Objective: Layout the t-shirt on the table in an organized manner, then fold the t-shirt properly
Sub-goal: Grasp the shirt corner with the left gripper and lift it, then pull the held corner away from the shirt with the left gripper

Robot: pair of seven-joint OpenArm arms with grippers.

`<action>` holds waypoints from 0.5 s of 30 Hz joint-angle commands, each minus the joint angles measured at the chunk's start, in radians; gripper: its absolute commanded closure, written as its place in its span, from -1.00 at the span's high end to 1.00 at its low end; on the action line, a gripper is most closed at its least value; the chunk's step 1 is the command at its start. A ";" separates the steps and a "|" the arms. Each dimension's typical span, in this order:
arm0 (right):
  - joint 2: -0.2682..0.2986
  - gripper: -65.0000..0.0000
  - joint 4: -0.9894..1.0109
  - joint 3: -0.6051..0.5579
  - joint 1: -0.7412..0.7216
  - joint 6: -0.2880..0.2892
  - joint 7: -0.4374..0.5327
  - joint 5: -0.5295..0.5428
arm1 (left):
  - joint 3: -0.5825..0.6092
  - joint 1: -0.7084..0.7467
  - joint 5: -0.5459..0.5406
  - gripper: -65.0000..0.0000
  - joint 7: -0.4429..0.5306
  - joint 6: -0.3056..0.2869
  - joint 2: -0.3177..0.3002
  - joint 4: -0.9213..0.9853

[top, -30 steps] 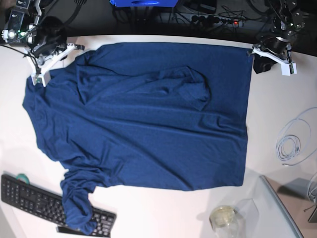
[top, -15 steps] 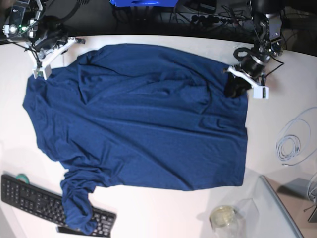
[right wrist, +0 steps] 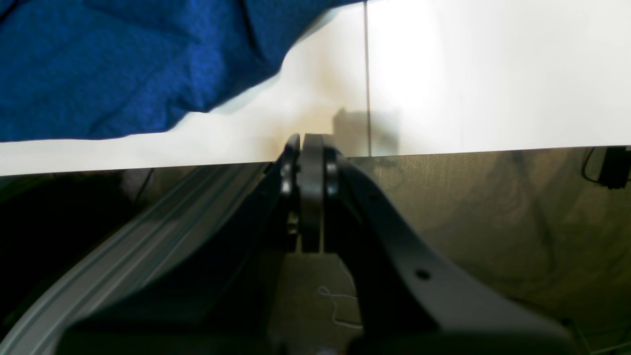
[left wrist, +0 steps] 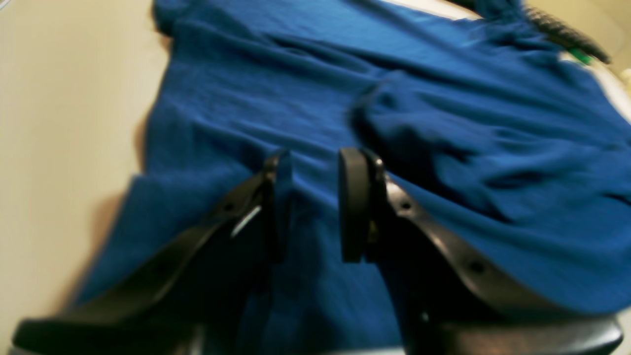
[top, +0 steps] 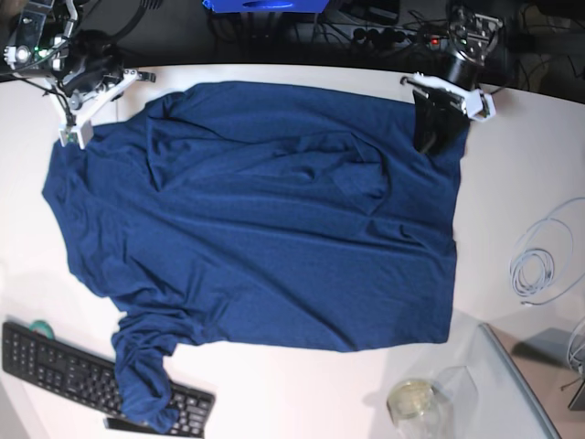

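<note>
The navy t-shirt [top: 265,219] lies spread and wrinkled over the white table [top: 521,165], with one sleeve bunched at the lower left. My left gripper [top: 430,137] hangs over the shirt's far right corner. In the left wrist view its fingers [left wrist: 278,197] stand a little apart above the t-shirt [left wrist: 443,148], and only cloth shows in the gap of the left gripper [left wrist: 315,207]. My right gripper [top: 71,135] is at the shirt's far left corner, off the cloth. There the right gripper [right wrist: 305,145] is shut and empty at the table [right wrist: 493,74] edge, with the t-shirt [right wrist: 123,64] to its left.
A black keyboard [top: 55,366] lies at the front left with the bunched sleeve on it, and a green roll [top: 38,326] sits beside it. A jar [top: 411,402] and a grey glass-edged stand [top: 530,384] are at the front right. A white cable coil [top: 539,265] lies at the right.
My left gripper swung in over the shirt's far right corner, then back toward the far edge; that corner shifted with it. The right gripper moved slightly toward the far edge.
</note>
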State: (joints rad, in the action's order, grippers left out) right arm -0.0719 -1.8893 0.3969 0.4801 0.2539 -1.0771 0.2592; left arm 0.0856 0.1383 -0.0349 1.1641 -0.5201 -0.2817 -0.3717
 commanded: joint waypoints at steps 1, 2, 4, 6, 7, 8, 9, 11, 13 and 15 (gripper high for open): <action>0.002 -1.00 -0.014 0.003 0.006 0.002 0.007 0.005 | 0.029 0.070 0.157 -0.55 -1.166 0.045 0.040 0.072; 0.002 -1.00 -0.019 0.003 0.018 0.002 0.007 0.005 | 0.036 0.073 0.157 -0.55 -1.168 0.045 0.045 0.081; 0.002 -1.00 -0.049 0.003 0.033 0.002 0.007 0.007 | 0.038 0.074 0.158 -0.55 -1.173 0.045 0.046 0.099; 0.002 -1.00 -0.097 0.003 0.052 0.002 0.007 0.007 | 0.027 0.076 0.149 -0.56 -1.173 0.045 0.048 0.106; 0.001 -1.00 -0.115 0.003 0.059 0.002 0.008 0.007 | 0.018 0.083 0.135 -0.59 -1.162 0.044 0.048 0.095; 0.001 -1.00 -0.123 0.003 0.062 0.002 0.010 0.007 | -0.002 0.114 0.106 -0.69 -1.134 0.039 0.040 0.056; -0.001 -1.00 -0.123 0.003 0.064 0.002 0.019 0.007 | -0.047 0.182 0.053 -0.89 -1.068 0.039 0.037 -0.031; -0.004 -1.00 -0.122 0.009 0.079 0.002 0.053 0.005 | -0.149 0.387 -0.056 -1.00 -0.910 0.044 0.000 -0.316; -0.001 -1.00 -0.120 0.004 0.101 0.002 0.108 0.005 | -0.244 0.587 -0.113 -1.00 -0.864 0.044 -0.003 -0.656; -0.004 -1.00 -0.120 0.003 0.110 0.002 0.142 0.005 | -0.324 0.668 -0.185 -1.00 -0.915 0.039 0.003 -0.861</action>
State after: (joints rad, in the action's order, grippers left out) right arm -0.0734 -1.9942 0.4030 0.5941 0.2512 -0.9539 0.2443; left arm -0.2401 0.8570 -0.1802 0.1402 -0.4721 -0.2703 -1.1851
